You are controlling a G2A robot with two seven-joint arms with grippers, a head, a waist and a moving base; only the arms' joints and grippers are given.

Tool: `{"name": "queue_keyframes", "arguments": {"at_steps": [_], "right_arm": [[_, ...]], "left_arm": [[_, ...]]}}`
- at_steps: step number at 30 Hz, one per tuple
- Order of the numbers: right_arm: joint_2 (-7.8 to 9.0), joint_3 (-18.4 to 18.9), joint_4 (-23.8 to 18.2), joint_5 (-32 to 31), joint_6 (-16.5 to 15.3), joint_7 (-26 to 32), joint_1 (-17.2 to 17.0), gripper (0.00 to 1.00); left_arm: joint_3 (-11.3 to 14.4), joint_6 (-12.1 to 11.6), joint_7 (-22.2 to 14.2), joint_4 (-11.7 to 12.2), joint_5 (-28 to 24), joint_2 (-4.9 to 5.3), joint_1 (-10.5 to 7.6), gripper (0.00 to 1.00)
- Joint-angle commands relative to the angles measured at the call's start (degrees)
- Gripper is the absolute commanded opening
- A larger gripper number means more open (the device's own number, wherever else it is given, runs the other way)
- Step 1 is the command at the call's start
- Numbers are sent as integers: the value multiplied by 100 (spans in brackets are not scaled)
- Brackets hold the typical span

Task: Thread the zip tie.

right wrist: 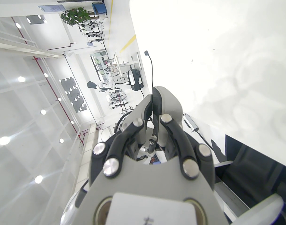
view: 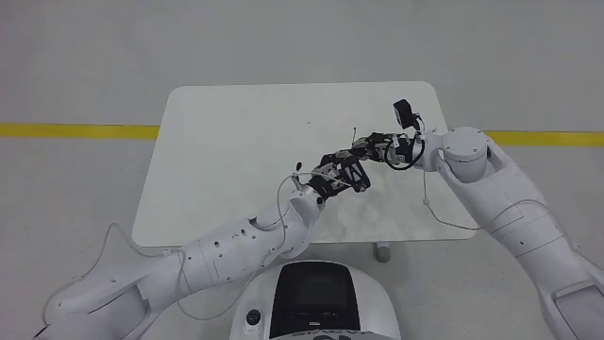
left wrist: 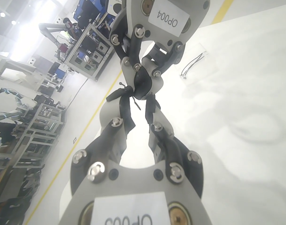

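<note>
Zip tie (right wrist: 152, 76) in right fingers (right wrist: 171, 104) above table (view: 236, 151), well inside edges.

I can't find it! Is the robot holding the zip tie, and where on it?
Yes: the right gripper pinches the zip tie by its strap, jaws shut; the head end sticks out free.

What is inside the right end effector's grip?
A thin black zip tie is pinched between the right end effector's closed fingers, and its strap sticks out to a small head. The stretch between the fingers is covered.
</note>
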Motion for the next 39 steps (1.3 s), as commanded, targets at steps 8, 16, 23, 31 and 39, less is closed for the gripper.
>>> {"name": "queue_keyframes", "arguments": {"at_steps": [8,16,23,31,39], "right_arm": [[0,0,0,0,0,0,0,0],[0,0,0,0,0,0,0,100],[0,0,0,0,0,0,0,100],[0,0,0,0,0,0,0,100],[0,0,0,0,0,0,0,100]], "left_arm": [[-6,1,14,59,0,-31,-3,0],[-59,1,56,58,0,-35,36,0],[-339,1,121,-114,0,118,212,0],[-708,-89,146,-500,0,455,528,0],[-826,-485,156,-689,0,606,607,0]]}}
